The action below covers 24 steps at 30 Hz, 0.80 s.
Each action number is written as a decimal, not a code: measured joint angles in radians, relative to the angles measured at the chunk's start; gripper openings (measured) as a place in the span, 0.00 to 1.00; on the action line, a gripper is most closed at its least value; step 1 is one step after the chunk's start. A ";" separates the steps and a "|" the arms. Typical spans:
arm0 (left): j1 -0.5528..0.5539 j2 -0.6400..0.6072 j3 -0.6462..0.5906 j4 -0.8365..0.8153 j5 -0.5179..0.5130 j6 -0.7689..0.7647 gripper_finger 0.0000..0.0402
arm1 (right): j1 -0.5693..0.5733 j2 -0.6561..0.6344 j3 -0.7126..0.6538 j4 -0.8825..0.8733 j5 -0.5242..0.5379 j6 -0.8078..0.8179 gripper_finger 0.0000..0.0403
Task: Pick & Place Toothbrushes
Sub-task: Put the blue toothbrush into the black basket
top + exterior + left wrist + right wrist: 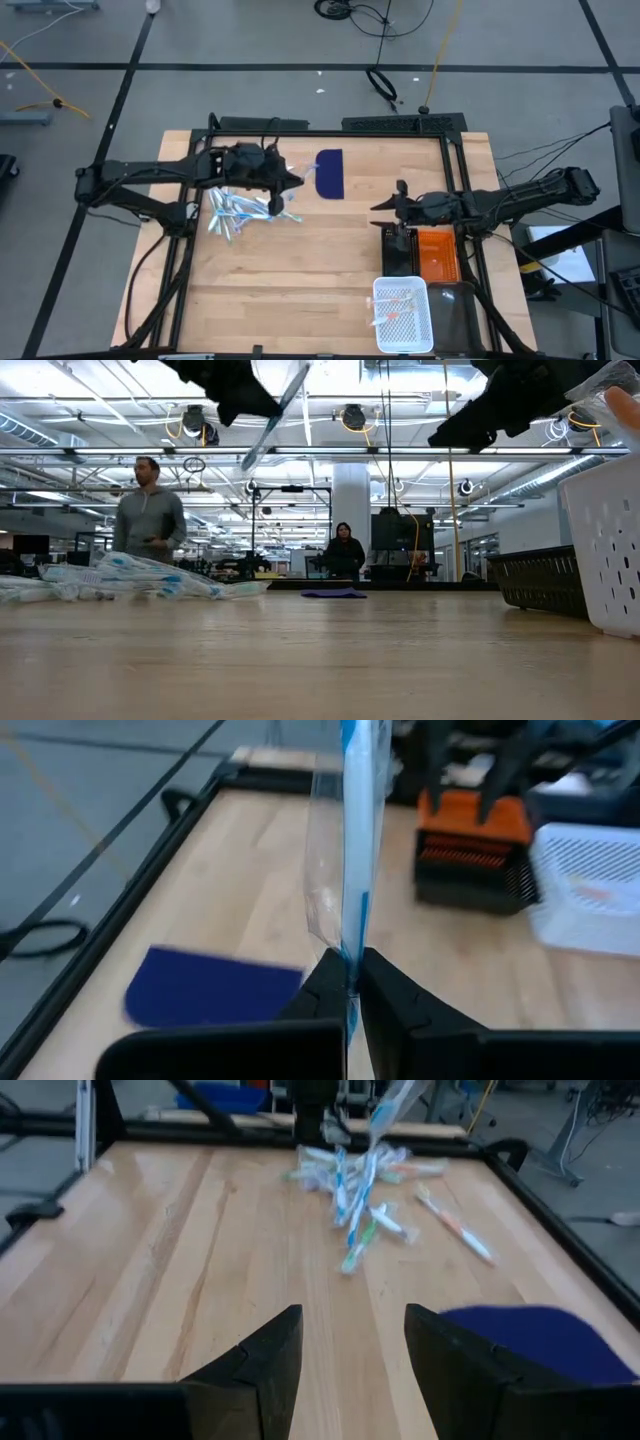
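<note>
**Watching the toothbrush sort, still early days**

Standing by the table, I'd say this job is barely dented. The left gripper is pinched shut on one wrapped toothbrush, blue and white in clear plastic, and has it lifted clear of the wood, up above the pile. That pile of toothbrushes sits on the left part of the table, mostly light blue and white with a green one and a pinkish one lying a bit apart. Looks like a good handful left in there.

Over at the near right corner there's a white basket with what looks like a few brushes already dropped in, can't count them properly. A black bin and an orange bin sit just behind it; can't tell whether anything is in those.

The right gripper hangs over the right side near the bins with its fingers spread and nothing between them, just waiting. A dark blue flat pad lies further back, untouched.

So my guess: a few placed, one in the air, most of the heap to go.
</note>
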 joint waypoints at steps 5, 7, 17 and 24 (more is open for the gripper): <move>-0.057 0.026 0.000 0.079 -0.005 -0.006 0.01 | 0.000 0.000 0.000 0.083 0.000 0.000 0.42; -0.079 0.049 0.001 0.135 -0.021 -0.006 0.01 | 0.000 0.000 0.000 0.117 0.000 -0.002 0.42; -0.157 0.201 0.001 0.413 -0.029 0.018 0.02 | 0.000 0.000 0.000 0.235 0.000 -0.012 0.42; -0.176 0.315 0.001 0.600 -0.029 0.023 0.02 | 0.000 0.000 0.000 0.278 0.003 -0.012 0.42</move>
